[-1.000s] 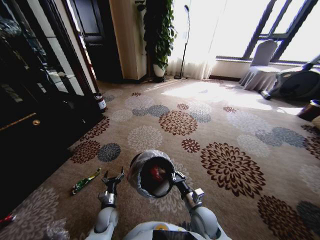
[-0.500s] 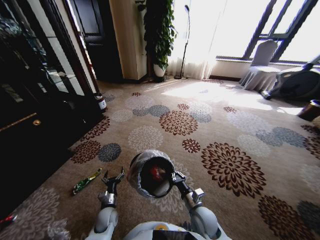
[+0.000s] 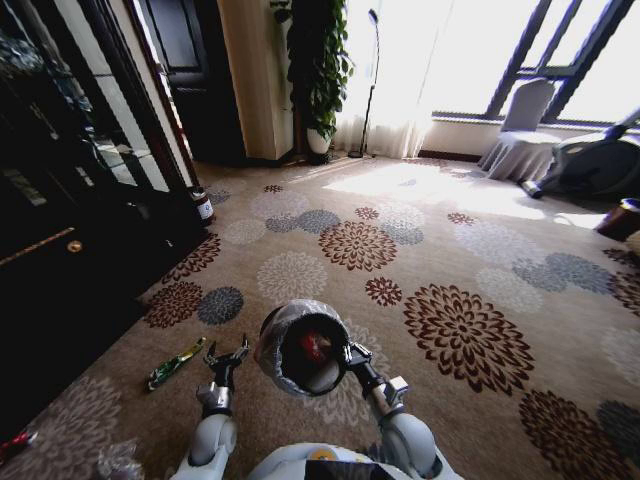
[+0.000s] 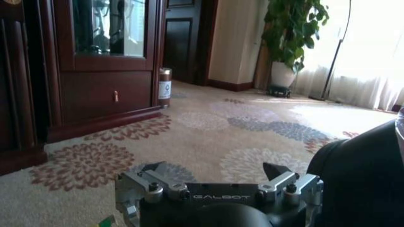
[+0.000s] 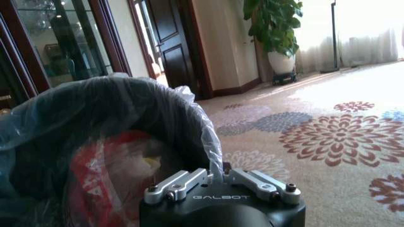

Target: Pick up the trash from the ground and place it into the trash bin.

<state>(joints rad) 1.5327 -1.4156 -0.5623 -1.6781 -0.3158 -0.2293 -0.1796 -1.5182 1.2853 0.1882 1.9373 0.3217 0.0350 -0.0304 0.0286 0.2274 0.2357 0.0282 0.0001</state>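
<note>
So the right gripper [image 3: 349, 353] pinches the rim of the one trash bin [image 3: 300, 347], held up front. The left gripper [image 3: 227, 356] hangs spread beside it; one green wrapper [image 3: 174, 363] lies on the carpet [image 3: 450, 280].

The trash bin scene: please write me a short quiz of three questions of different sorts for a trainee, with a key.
1. True or false: the right claw is shut on the rim of the trash bin.
2. Multiple choice: where does the green wrapper lie? A) inside the bin; B) on the carpet on the robot's left, beyond the left claw; C) between the left claw's fingers.
3. Fill in: the left claw is ____ and holds nothing.

Key
1. True; the right wrist view shows its fingers closed on the bag-lined rim.
2. B.
3. Open; the left wrist view shows its fingers spread apart over the carpet.
</note>
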